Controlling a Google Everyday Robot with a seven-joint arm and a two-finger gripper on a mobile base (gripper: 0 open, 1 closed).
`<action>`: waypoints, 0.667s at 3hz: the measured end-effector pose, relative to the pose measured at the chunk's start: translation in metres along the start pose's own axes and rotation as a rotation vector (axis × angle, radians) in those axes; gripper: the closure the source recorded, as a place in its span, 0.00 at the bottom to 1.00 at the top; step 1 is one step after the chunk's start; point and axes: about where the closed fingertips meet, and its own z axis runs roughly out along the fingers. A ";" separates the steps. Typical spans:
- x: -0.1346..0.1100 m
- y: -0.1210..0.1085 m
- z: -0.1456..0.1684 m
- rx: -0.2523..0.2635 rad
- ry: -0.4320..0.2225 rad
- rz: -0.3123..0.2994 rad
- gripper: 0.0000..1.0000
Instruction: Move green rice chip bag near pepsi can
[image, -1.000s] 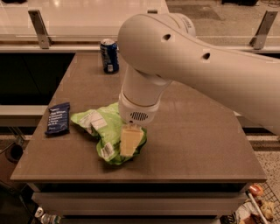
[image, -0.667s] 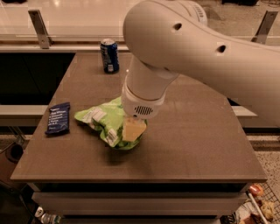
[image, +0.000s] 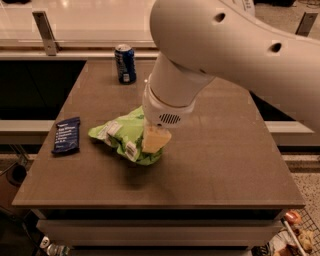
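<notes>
Start at the left edge of the bench (image: 227, 165). You have a flat dark navy packet (image: 66, 135) lying there, at about 9 o'clock from the bench's middle, its long side running front to back. It touches nothing else.

Next to the right is the green rice chip bag (image: 119, 134). It is crumpled, with white label patches showing on its upper face. It sits a little left of the bench's middle, at 3 o'clock from the navy packet with a clear strip of bench between them. A dark shadow lies on the bench under its front edge, so that edge looks raised — whether the whole bag is clear of the surface you cannot tell.

Straight back from the bag, at 12 o'clock, the pepsi can (image: 125, 63) stands upright near the rear edge of the bench. It is well apart from the bag.

At the bag's right end you find the gripper (image: 155, 140), pointing down from a round white wrist (image: 167, 107). It is clamped on the bag — a tan finger shows in front, and the green film bunches up around and behind it.

From the wrist, the thick white arm (image: 235, 47) rises toward 1 o'clock and fills the upper right of your view, covering the rear right part of the bench.
</notes>
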 end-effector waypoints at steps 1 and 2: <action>0.009 -0.013 -0.019 0.029 0.039 0.030 1.00; 0.021 -0.036 -0.051 0.070 0.095 0.048 1.00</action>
